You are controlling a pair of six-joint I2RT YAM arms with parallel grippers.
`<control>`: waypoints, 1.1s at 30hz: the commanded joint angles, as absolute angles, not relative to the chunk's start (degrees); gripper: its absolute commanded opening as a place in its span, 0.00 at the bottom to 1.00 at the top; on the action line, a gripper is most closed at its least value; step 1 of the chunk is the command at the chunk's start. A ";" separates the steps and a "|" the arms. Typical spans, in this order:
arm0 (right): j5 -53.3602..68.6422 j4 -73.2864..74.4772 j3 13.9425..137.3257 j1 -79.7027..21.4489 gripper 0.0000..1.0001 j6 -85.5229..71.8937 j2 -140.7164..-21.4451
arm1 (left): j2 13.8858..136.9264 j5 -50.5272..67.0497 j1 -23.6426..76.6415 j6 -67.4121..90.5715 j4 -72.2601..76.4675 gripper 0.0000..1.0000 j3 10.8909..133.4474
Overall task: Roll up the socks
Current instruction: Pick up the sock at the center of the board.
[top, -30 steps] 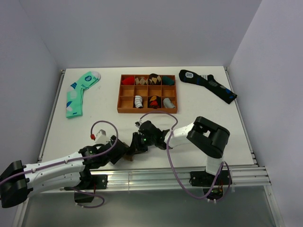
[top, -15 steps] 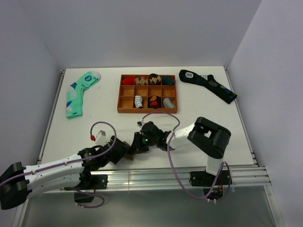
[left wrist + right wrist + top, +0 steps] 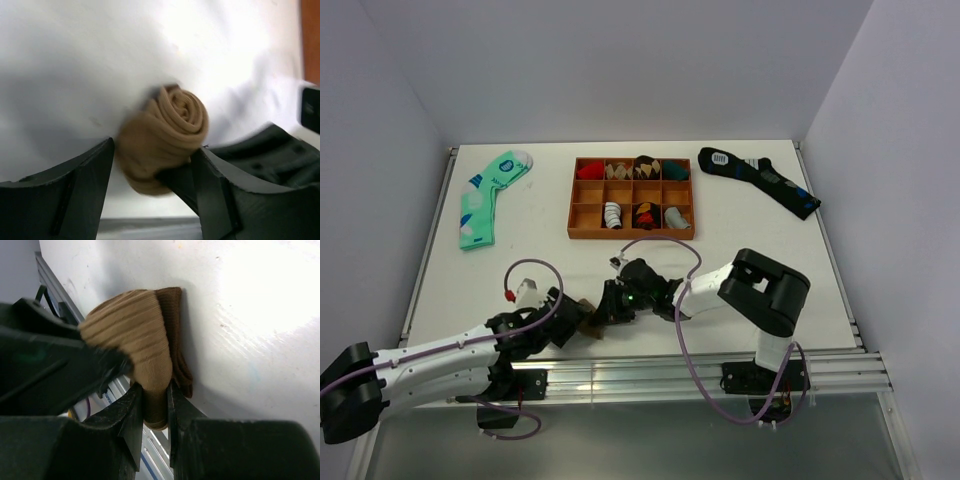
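Left gripper (image 3: 155,157): jaws set wide, one finger on each side of the socks (image 3: 167,132), and both appear to touch the bundle. I read this as jaws still open around the roll's girth, not yet clamping it. The view is blurred, so how firm the contact is remains a judgement.

Right gripper (image 3: 156,395): jaws nearly together, pinching a fold of tan knit at one end of the bundle. The darker cuff lies beside the pinch, against the table (image 3: 770,250). This is likely a hold on the loose end, ready for tucking.

Position: the roll sits on the near side of the wooden tray (image 3: 630,236), off its left end and well apart from it. The spiral is tight and the roll looks nearly finished; the cuff is not yet folded over it.

Bystanders: the mint-green sock (image 3: 485,195) lies left of the tray and the navy sock (image 3: 760,180) right of it. Neither is touched.
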State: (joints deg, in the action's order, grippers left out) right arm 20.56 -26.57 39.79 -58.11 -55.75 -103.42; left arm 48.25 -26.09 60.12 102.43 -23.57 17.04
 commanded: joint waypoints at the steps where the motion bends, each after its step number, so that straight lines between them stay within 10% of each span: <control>1: 17.32 -9.93 35.68 -59.85 0.00 -49.30 -106.96 | 49.22 -31.47 58.80 104.06 -30.41 0.70 15.20; 33: 16.08 -7.91 37.79 -59.85 0.00 -49.57 -108.81 | 43.25 -24.61 58.71 91.23 -32.88 0.72 23.29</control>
